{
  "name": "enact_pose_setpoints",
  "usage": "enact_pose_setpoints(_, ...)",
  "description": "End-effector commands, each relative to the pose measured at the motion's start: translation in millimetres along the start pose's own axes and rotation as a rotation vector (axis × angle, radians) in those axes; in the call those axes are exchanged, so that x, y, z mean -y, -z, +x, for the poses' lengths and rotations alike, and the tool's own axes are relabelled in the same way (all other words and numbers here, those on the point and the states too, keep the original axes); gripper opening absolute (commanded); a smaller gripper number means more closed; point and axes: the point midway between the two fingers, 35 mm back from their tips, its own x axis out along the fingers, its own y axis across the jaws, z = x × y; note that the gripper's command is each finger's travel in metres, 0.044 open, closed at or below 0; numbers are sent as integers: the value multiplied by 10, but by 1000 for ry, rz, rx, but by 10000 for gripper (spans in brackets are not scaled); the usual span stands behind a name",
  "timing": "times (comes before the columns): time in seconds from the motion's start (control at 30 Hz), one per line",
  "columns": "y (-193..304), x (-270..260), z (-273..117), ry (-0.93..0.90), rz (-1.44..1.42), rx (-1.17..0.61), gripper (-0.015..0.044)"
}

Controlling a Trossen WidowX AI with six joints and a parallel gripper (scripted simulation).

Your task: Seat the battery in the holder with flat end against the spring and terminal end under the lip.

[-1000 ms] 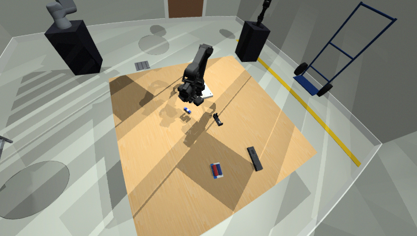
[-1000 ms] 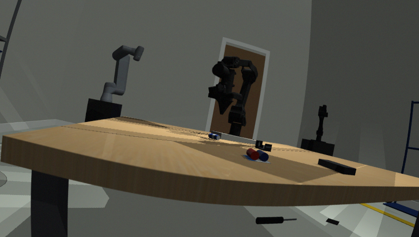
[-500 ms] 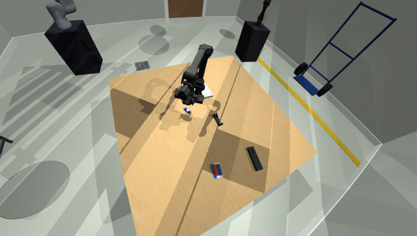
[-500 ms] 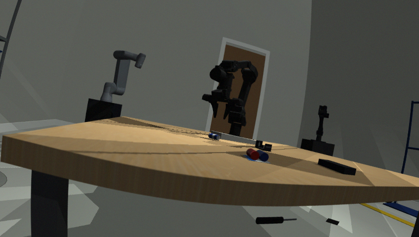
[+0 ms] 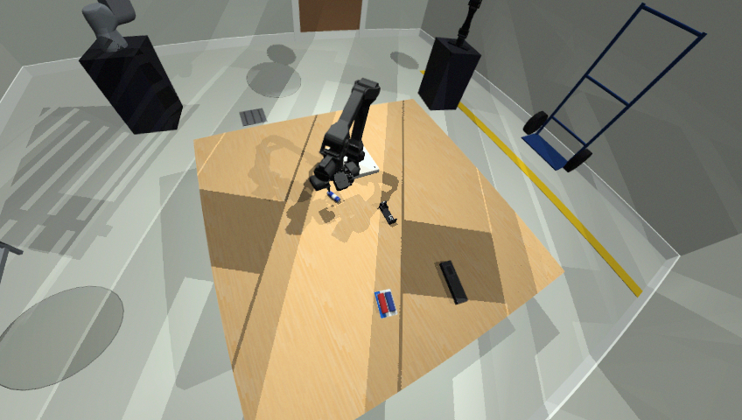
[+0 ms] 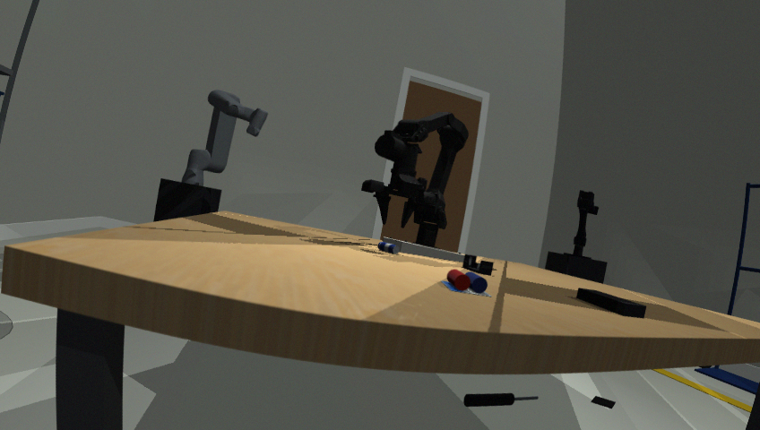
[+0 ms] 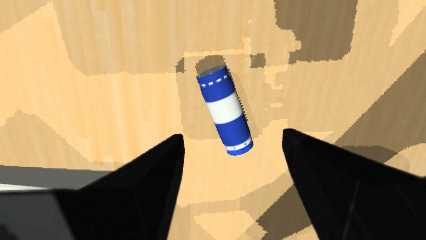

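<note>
Tabletop: pale wood look, fine streaky grain, smooth, satin. Battery: smooth blue-and-white wrap, plastic-looking. Gripper fingers: black, matt, plastic-looking. Holder: black, plastic-looking. Slim block, near right: black, matt. Red cylinder and dark blue cylinder, near: smooth. Hand truck, far right: blue, painted-metal look. Door, far: flat brown, wood-coloured.
</note>
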Motion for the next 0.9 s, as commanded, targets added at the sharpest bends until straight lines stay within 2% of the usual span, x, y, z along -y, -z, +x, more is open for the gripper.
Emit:
enact_pose_setpoints(0.0, 67, -7, 150, -7, -306, -13, 235)
enact_pose_setpoints(0.37, 66, -6, 161, -7, -306, -13, 235)
enact_pose_setpoints(0.87, 61, 5, 403, -7, -306, -13, 235)
